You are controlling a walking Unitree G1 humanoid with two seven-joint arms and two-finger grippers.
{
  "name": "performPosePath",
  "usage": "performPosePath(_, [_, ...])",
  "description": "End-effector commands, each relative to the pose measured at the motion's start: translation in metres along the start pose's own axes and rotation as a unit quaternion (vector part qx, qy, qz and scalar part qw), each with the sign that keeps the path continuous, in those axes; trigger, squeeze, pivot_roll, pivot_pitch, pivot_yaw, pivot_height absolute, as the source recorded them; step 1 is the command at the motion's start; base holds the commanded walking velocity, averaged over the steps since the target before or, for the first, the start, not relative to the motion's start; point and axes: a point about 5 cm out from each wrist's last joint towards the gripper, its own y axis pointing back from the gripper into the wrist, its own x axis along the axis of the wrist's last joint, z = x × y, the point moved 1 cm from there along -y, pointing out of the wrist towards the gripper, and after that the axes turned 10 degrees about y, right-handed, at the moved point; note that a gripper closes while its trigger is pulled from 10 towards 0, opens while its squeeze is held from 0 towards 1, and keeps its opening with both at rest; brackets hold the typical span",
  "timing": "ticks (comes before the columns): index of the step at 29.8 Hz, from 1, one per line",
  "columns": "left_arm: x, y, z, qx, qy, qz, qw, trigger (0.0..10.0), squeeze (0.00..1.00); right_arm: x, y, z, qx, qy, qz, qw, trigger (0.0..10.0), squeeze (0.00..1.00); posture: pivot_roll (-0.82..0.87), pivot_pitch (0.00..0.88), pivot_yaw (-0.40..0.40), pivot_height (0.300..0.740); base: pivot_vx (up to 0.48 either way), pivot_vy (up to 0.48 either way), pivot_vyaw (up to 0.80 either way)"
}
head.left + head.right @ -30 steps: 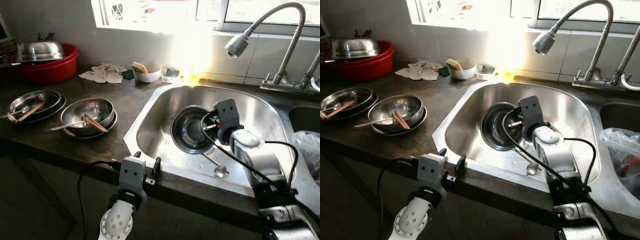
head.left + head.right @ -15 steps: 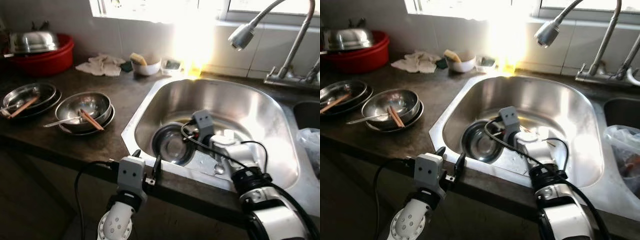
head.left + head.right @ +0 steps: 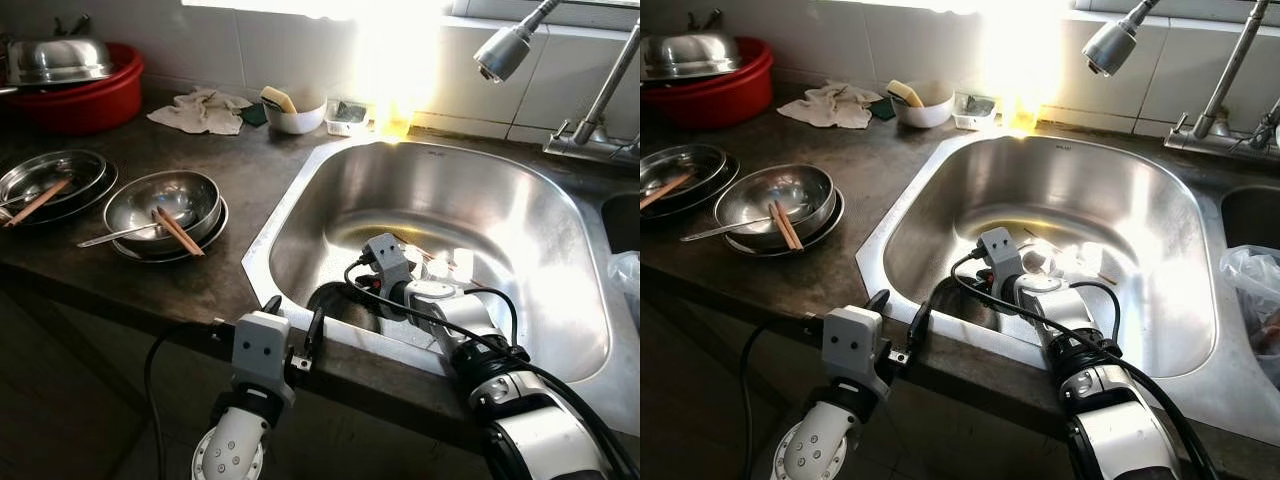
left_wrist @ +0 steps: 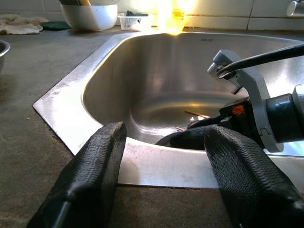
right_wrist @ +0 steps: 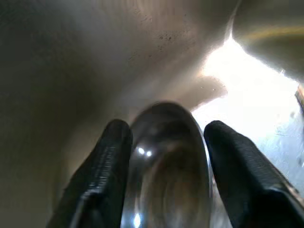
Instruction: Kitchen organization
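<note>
A steel bowl (image 3: 330, 298) lies tilted in the near left corner of the sink (image 3: 520, 215), close to its wall. My right gripper (image 3: 362, 292) is down inside the sink right behind that bowl. In the right wrist view its fingers (image 5: 107, 175) stand spread on either side of the bowl (image 5: 166, 171), whose shiny inside faces the camera; I cannot tell if they touch it. My left gripper (image 3: 293, 316) hovers open at the counter's front edge, holding nothing, and its wrist view looks over the sink rim (image 4: 156, 164).
Two stacks of steel dishes with chopsticks and a spoon (image 3: 165, 205) (image 3: 45, 182) sit on the dark counter at left. Behind them are a red basin with a steel lid (image 3: 75, 85), a cloth (image 3: 200, 108) and a white bowl (image 3: 295, 115). A faucet (image 3: 510, 50) hangs over the sink.
The right gripper has moved from the sink's middle to its near left corner, and the steel bowl has shifted there with it. The left arm stays put; the camera has tipped down.
</note>
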Motion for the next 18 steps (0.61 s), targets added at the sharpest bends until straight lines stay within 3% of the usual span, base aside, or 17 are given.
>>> performPosePath(1, [-0.013,0.003,-0.001,0.005,0.0,-0.04,0.999,10.0,0.0,0.014,0.003,0.001,-0.008,0.027,0.033,0.999,10.0,1.0,0.08,0.165,-0.027,0.74,0.0,0.0,0.0])
performPosePath(5, [-0.014,0.001,-0.002,0.005,-0.002,-0.042,0.999,10.0,0.0,0.022,0.007,0.005,-0.034,0.025,0.054,0.998,10.0,1.0,0.07,0.155,-0.024,0.74,0.0,0.0,0.0])
performPosePath(6, [-0.014,0.0,-0.002,0.006,-0.002,-0.042,0.999,10.0,0.0,0.027,0.013,0.009,-0.051,0.035,0.074,0.995,10.0,0.0,0.07,0.146,-0.027,0.74,0.0,0.0,0.0])
performPosePath(13, [-0.016,-0.005,-0.005,0.009,-0.005,-0.041,0.999,10.0,0.0,0.04,0.041,0.018,-0.143,0.057,0.153,0.976,10.0,0.0,0.07,0.12,-0.026,0.74,0.0,0.0,0.0])
performPosePath(14, [-0.017,-0.007,-0.006,0.009,-0.006,-0.041,0.999,10.0,0.0,0.045,0.052,0.019,-0.176,0.063,0.178,0.966,10.0,0.0,0.06,0.106,-0.023,0.74,0.0,0.0,0.0])
performPosePath(15, [-0.017,-0.007,-0.006,0.009,-0.006,-0.041,0.999,10.0,0.0,0.045,0.052,0.019,-0.176,0.063,0.178,0.966,10.0,0.0,0.06,0.106,-0.023,0.74,0.0,0.0,0.0])
performPosePath(16, [-0.017,-0.008,-0.006,0.008,-0.007,-0.04,0.999,10.0,0.0,0.049,0.061,0.02,-0.202,0.076,0.197,0.956,10.0,0.0,0.06,0.103,-0.023,0.74,0.0,0.0,0.0])
performPosePath(18, [-0.017,-0.009,-0.006,0.008,-0.006,-0.04,0.999,10.0,0.0,0.052,0.069,0.018,-0.216,0.077,0.217,0.949,10.0,0.0,0.05,0.096,-0.021,0.74,0.0,0.0,0.0])
